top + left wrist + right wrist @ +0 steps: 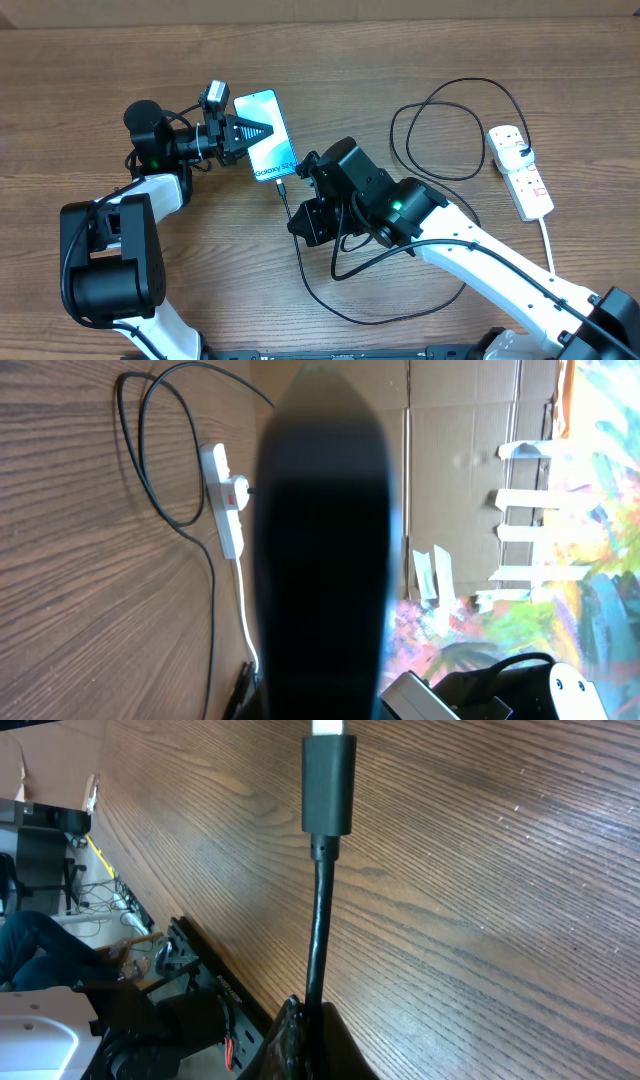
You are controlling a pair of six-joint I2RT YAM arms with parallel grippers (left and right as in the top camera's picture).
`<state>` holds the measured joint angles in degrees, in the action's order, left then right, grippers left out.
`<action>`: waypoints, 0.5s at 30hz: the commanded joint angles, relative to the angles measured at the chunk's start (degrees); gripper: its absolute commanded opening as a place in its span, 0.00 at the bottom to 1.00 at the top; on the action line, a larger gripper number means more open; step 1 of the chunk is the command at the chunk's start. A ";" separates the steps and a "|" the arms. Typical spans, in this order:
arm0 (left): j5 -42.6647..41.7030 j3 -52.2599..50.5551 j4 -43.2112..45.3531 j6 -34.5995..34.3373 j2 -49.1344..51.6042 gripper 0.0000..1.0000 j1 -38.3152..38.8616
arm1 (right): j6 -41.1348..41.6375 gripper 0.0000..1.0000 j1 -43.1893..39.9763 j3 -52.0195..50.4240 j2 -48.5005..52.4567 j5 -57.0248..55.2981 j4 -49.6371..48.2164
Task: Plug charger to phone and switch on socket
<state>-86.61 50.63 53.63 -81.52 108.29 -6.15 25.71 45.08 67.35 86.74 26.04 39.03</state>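
The phone, light blue screen up, is held up above the table, left of centre, with my left gripper shut on it from the left. In the left wrist view the phone is a dark blurred slab filling the middle. The charger's connector sits at the phone's bottom edge. Its black cable loops across the table to the plug in the socket at the far right. My right gripper is shut on the cable just behind the connector. In the right wrist view the fingers pinch the cable below the connector.
The socket's white cord runs toward the front right edge. A wide loop of black cable lies between the phone and the socket. The socket and the cable also show in the left wrist view, with cardboard boxes beyond the table.
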 commanded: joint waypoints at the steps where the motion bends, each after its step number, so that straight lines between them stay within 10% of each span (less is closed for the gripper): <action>1: -1.53 1.33 0.70 -2.34 -0.33 0.04 -0.35 | 0.24 0.04 -0.11 0.96 0.09 -0.52 -0.24; 15: -2.67 1.33 0.68 -2.78 -0.33 0.04 -0.31 | 1.07 0.04 -0.11 0.96 0.09 -0.57 -0.61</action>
<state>-87.42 50.63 53.67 -83.88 108.29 -6.15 26.57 45.08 67.35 86.74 25.89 38.94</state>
